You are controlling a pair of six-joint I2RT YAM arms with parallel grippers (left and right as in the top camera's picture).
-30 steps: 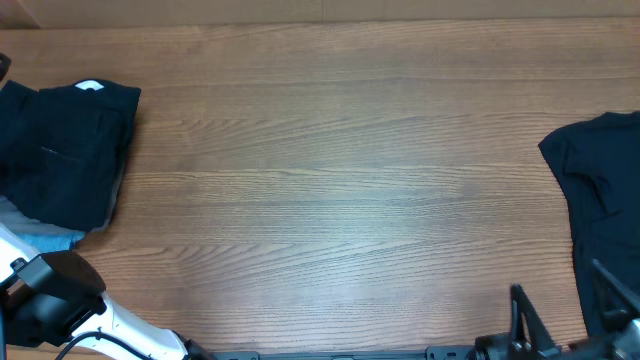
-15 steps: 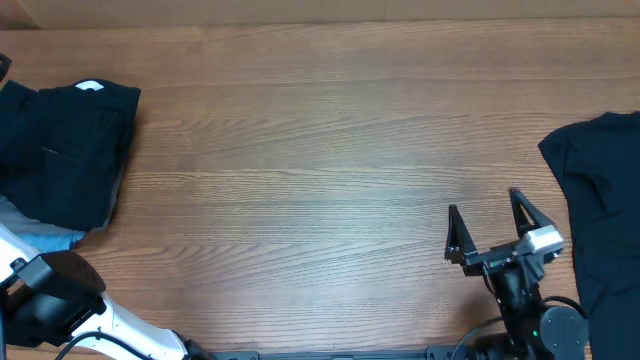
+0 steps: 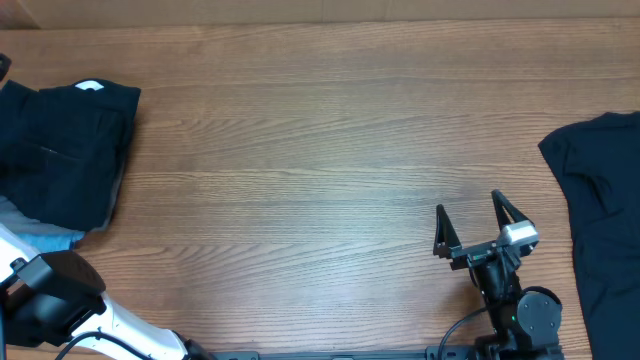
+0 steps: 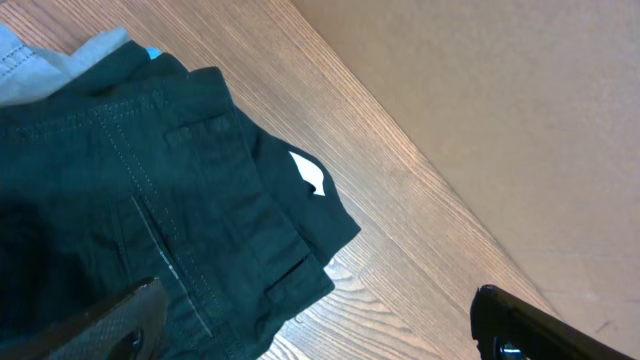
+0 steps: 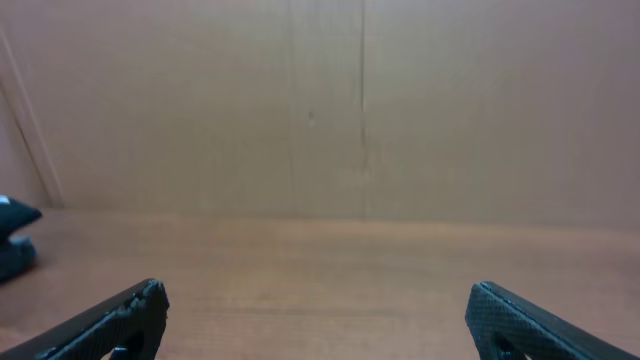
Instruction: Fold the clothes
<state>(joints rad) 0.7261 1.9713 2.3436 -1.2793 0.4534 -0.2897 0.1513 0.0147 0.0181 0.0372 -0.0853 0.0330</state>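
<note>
A folded black garment (image 3: pixel 65 150) with a white neck label lies at the table's left edge on top of a pile. It fills the left of the left wrist view (image 4: pixel 150 230). Another black garment (image 3: pixel 600 210) lies unfolded at the right edge. My right gripper (image 3: pixel 468 217) is open and empty over bare wood, left of that garment; its fingers (image 5: pixel 315 310) frame only table. My left gripper (image 4: pixel 320 325) is open, one finger over the folded garment's edge, holding nothing. In the overhead view only the left arm's body shows at bottom left.
A light-blue garment (image 3: pixel 45 238) and a grey one (image 4: pixel 60 65) peek from under the folded black garment. A brown wall (image 5: pixel 320 100) stands behind the table's far edge. The wooden table (image 3: pixel 320 150) spreads between the two garments.
My right gripper has come up from the front edge into view and shifted slightly left over the wood. The garments and the left arm have not moved.
</note>
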